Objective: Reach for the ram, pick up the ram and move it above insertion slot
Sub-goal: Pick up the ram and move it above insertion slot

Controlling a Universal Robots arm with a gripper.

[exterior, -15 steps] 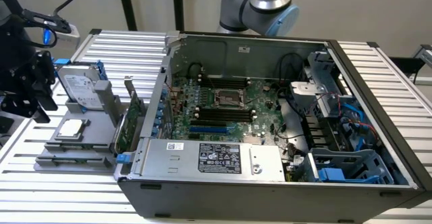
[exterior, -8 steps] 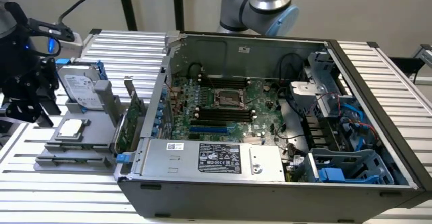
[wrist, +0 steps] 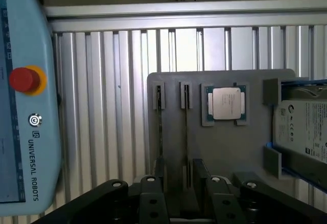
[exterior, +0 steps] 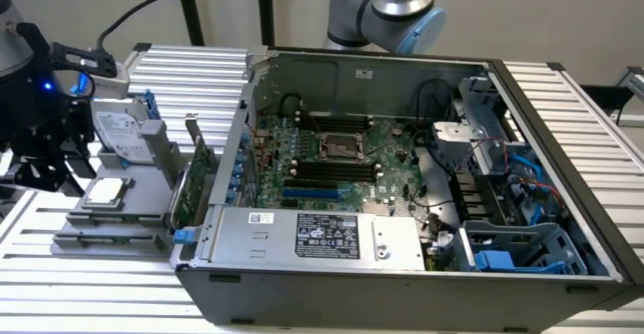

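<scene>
Wrist view: we see the claw (wrist: 179, 162) spread open, its tips either side of the ram (wrist: 185, 132). The ram stands edge-up in its slot on the grey tray (wrist: 230, 152)

Exterior cam looks down from high into the case (exterior: 403, 274), tray (exterior: 101, 232) at the exterior view's left. Wrist cam peers past the gripper (wrist: 180, 183), close over that tray (wrist: 225, 152), probably straight down; both catch the CPU (exterior: 104, 191) (wrist: 226, 104).
</scene>
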